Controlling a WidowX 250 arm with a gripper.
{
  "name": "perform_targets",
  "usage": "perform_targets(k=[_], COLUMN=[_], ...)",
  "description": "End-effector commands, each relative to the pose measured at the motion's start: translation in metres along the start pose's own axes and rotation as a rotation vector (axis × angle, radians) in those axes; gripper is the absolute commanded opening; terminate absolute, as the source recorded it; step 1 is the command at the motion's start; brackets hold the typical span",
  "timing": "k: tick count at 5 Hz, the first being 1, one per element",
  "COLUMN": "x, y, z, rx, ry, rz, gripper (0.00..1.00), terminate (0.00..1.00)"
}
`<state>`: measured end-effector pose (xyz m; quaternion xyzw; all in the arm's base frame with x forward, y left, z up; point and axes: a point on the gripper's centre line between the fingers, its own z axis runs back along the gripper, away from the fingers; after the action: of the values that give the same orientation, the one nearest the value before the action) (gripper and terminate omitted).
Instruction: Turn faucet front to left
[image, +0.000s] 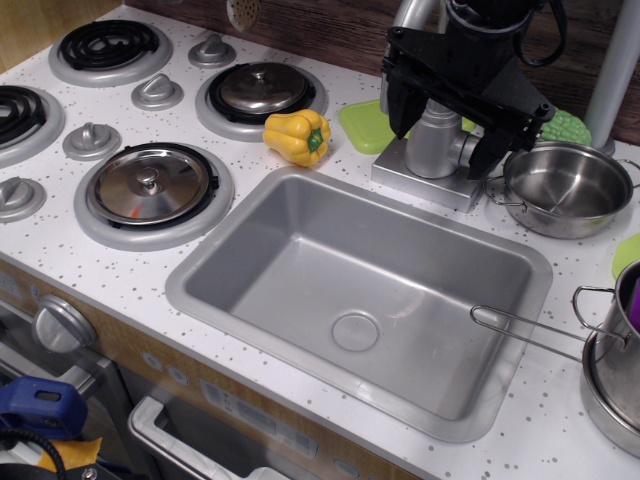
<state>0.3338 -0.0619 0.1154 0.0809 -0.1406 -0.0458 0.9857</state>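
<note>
The faucet (431, 152) stands behind the sink on its rectangular plate (412, 178). Its thick matte grey base shows, and a piece of the curved spout (409, 12) rises at the top edge. The rest of the spout and the side lever are hidden by the arm. My black gripper (442, 140) is open and hangs low at the faucet. One finger (396, 108) is left of the base and the other finger (489, 158) is on its right, so the jaws straddle the base. I cannot tell whether they touch it.
The grey sink (300, 270) lies in front. A yellow pepper (297, 136) and a green plate (364, 126) sit left of the faucet. A steel pot (565, 187), a green textured thing (568, 127) and a grey pole (620, 60) are right. A wire-handled pot (612, 345) is at the far right.
</note>
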Motion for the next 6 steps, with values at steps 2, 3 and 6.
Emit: perform_targets(k=[2,3,6], x=[0.025,0.023,0.026], y=[0.008,0.017,0.044], z=[0.012,0.009,0.001], rx=[-0.005,0.0,0.014], ry=[-0.065,-0.073,-0.091], rz=[-0.024,-0.033,-0.082], gripper=[1.0,1.0,1.0], terminate=[0.0,0.0,0.0])
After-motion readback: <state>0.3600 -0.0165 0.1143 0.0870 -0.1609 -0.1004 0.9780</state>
